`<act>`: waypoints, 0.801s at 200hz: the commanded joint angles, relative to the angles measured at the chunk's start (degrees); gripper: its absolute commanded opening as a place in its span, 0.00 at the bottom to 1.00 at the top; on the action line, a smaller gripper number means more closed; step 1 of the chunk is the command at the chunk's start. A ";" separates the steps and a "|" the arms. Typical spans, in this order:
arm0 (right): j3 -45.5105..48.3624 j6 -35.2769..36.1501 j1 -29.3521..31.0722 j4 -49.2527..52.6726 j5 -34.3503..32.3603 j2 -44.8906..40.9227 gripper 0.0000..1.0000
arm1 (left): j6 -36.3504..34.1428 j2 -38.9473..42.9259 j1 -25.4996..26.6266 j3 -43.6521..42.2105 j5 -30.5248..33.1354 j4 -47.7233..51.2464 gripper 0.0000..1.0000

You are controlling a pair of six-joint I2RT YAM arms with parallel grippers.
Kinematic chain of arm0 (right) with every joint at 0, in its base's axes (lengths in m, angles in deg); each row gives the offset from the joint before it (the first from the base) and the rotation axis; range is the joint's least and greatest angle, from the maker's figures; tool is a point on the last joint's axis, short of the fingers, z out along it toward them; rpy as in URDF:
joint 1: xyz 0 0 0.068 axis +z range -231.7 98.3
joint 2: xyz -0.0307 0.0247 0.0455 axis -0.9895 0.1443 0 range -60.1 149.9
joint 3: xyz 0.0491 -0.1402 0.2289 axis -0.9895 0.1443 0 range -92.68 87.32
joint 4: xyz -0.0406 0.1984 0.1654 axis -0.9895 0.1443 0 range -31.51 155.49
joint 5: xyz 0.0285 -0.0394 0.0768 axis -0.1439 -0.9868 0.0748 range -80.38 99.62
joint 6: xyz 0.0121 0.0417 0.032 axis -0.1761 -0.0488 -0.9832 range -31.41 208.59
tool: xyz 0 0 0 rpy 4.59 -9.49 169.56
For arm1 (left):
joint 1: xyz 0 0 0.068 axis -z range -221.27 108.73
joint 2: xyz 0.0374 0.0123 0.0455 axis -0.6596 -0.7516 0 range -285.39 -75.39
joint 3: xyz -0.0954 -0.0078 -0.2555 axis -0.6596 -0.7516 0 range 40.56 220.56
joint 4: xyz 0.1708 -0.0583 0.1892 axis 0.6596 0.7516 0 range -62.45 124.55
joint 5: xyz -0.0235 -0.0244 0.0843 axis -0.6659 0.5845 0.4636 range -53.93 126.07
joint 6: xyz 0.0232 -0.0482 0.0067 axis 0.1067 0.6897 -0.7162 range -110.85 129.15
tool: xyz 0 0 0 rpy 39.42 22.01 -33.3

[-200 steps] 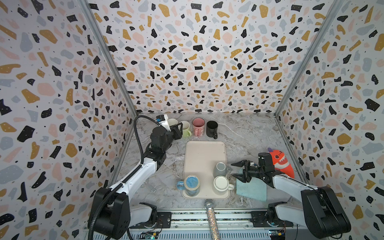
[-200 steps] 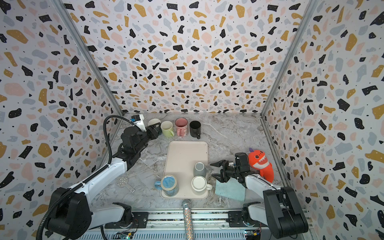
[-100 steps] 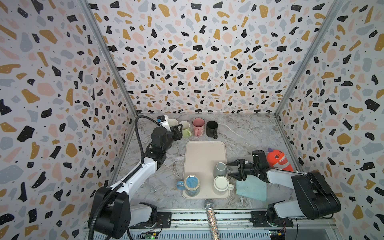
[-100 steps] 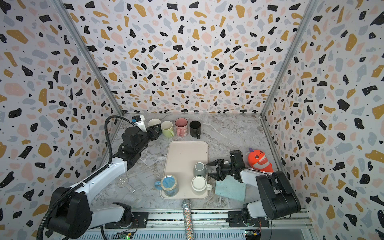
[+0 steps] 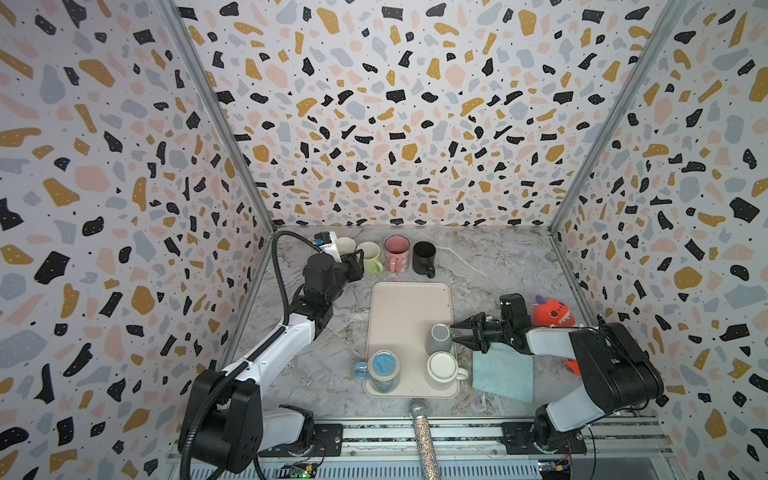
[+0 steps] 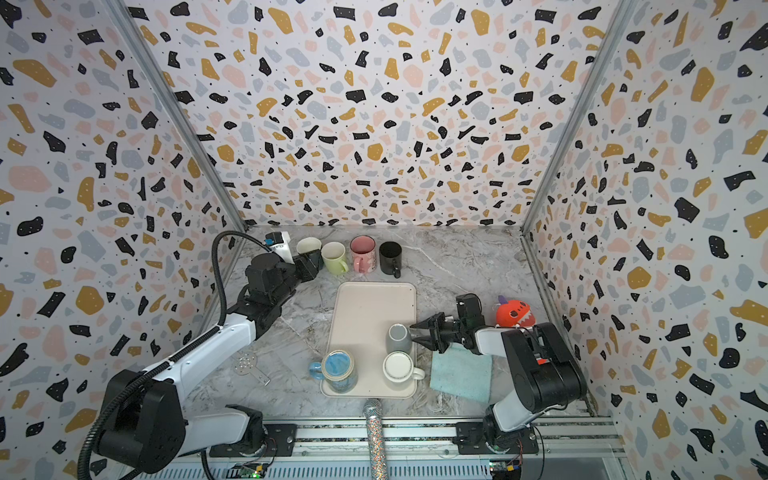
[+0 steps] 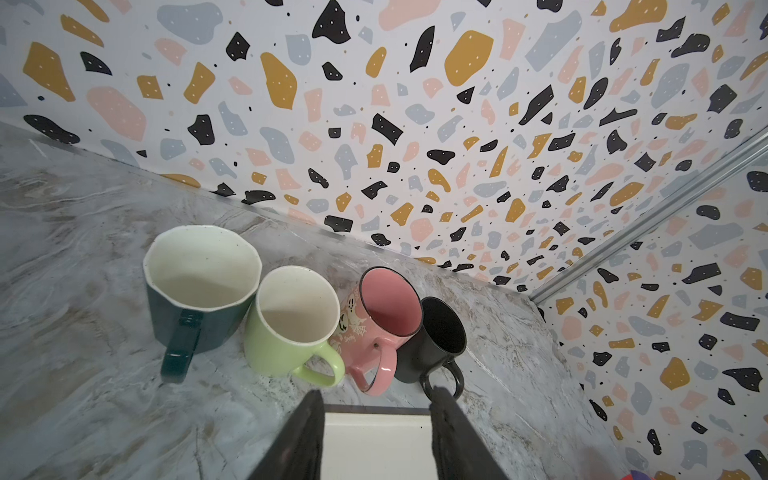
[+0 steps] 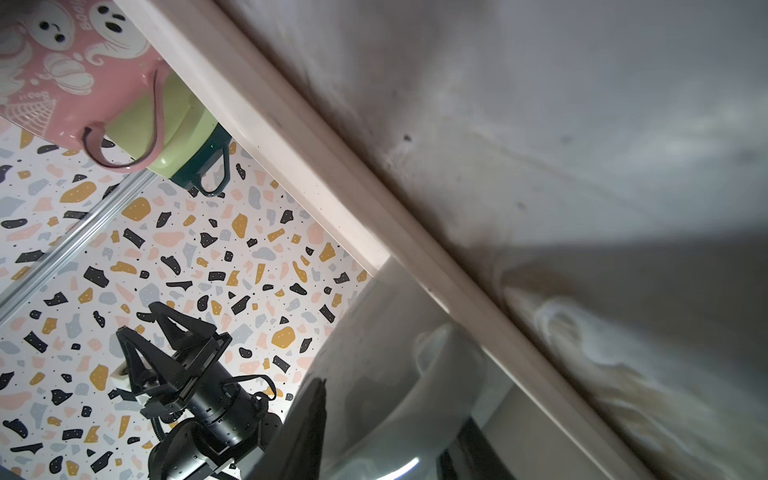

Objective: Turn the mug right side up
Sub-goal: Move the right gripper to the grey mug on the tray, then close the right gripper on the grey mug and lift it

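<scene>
A grey mug [image 5: 439, 340] [image 6: 397, 340] stands base-up on the right side of the cream tray [image 5: 405, 307]. In both top views my right gripper [image 5: 454, 332] [image 6: 414, 333] lies low and reaches in from the right, its tips at the mug's right flank. The right wrist view shows the mug's handle [image 8: 432, 386] between the two dark fingers of the right gripper [image 8: 395, 407], with a gap left on one side; the jaws stand open. My left gripper [image 5: 356, 266] [image 7: 376, 395] hangs open and empty by the back row of mugs.
Two more mugs sit on the tray's near end, white [image 5: 444, 366] and blue [image 5: 384, 371]. Dark green [image 7: 199, 286], light green [image 7: 291, 324], pink [image 7: 386, 311] and black [image 7: 440, 332] mugs stand upright at the back. A teal cloth [image 5: 503, 374], an orange plush [image 5: 552, 313] and a glitter microphone [image 5: 423, 432] lie nearby.
My right gripper has slid left to the grey mug, and its jaws have narrowed around the handle. The left arm has not moved.
</scene>
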 commanded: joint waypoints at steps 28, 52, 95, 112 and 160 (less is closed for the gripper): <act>-1.62 0.22 0.22 -2.19 0.77 1.90 0.35 | -0.99 -0.25 -0.53 1.99 0.57 -0.84 0.43; -2.18 0.01 0.22 -3.19 0.48 2.88 0.30 | -1.27 -0.27 -0.53 2.08 0.61 -0.53 0.43; -3.59 -0.31 0.22 -4.68 0.17 4.92 0.25 | -1.47 -0.27 -0.60 2.16 0.76 -0.31 0.44; -4.20 -0.92 0.22 -6.21 0.05 6.04 0.23 | -1.51 -0.33 -0.65 2.08 0.83 -0.31 0.44; -6.85 -3.33 0.22 -12.46 -0.25 10.18 0.12 | -1.73 -0.53 -0.90 2.17 1.11 -0.14 0.43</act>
